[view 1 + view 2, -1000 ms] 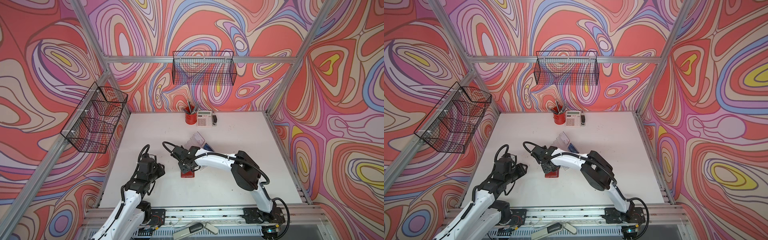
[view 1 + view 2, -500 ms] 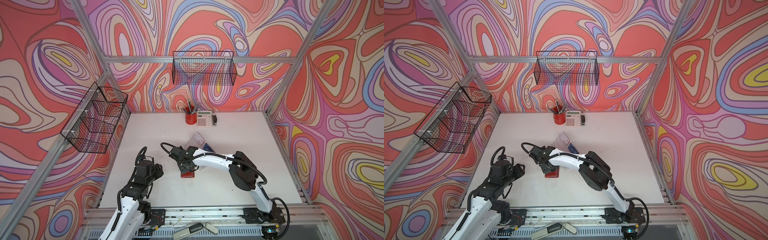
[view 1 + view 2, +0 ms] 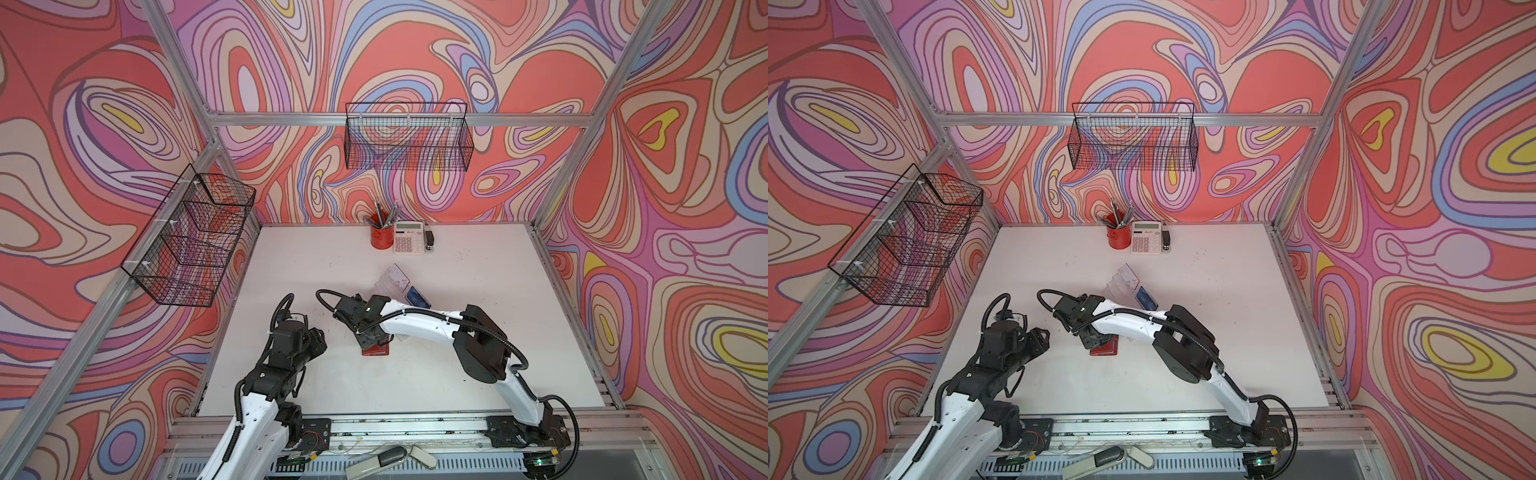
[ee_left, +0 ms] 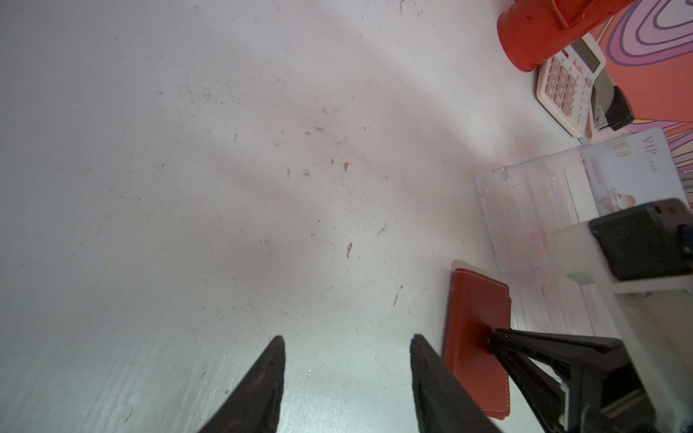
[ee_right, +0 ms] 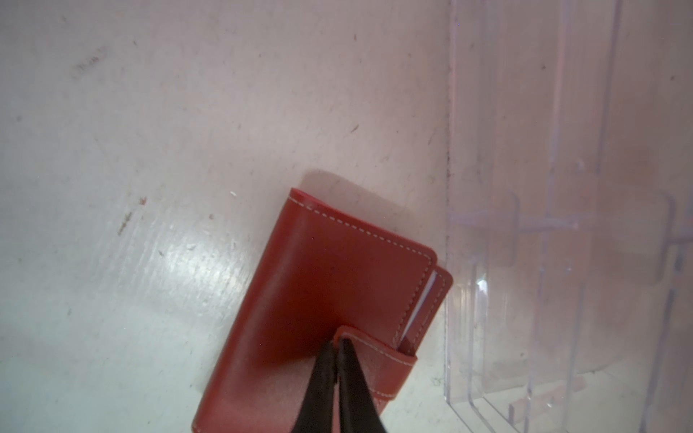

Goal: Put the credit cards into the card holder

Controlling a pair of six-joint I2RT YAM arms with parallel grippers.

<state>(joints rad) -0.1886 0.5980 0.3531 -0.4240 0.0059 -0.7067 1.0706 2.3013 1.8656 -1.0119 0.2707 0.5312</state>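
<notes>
Only legible text: "VIP CARD" on white card in clear holder. Calculator logo and key labels too blurred to read.

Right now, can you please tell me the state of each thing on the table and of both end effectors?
Wallet: closed, flat on the table, strap across.
Right end effector: shut, tips at the strap.
Left end effector: open, empty.
Card holder: upright, one white card in it.
Blue card: at the holder, in or beside unclear.
Pen cup: upright, pens inside.
Calculator: lying flat.
</notes>
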